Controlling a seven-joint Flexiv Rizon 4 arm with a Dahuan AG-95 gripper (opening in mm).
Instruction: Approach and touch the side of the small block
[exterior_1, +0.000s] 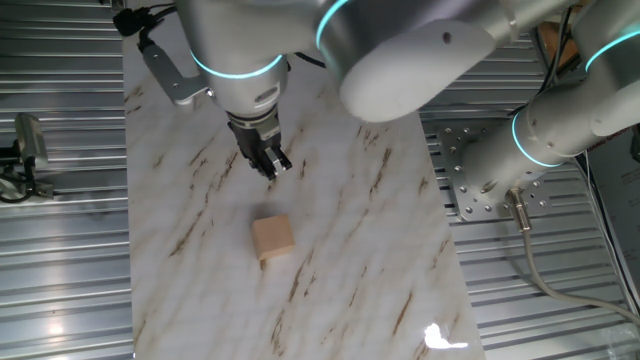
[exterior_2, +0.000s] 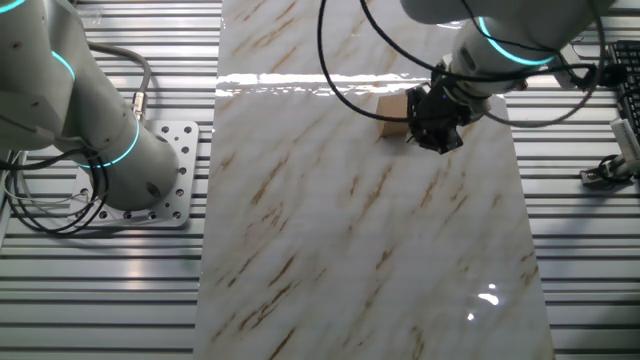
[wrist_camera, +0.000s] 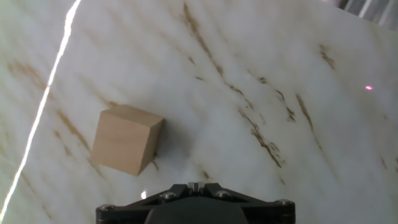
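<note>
One small tan, light-wood cube lies on the white marble-patterned table top, ahead of my dark two-finger gripper and clear of its fingers. I see no contact. I read the fingers as pressed together, holding nothing.

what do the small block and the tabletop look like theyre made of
The small block looks like light unfinished wood: matte tan faces, faint grain, crisp edges. The tabletop looks like polished marble or a marble-print laminate: white with brown veins and glossy light reflections; which one cannot be told.
</note>
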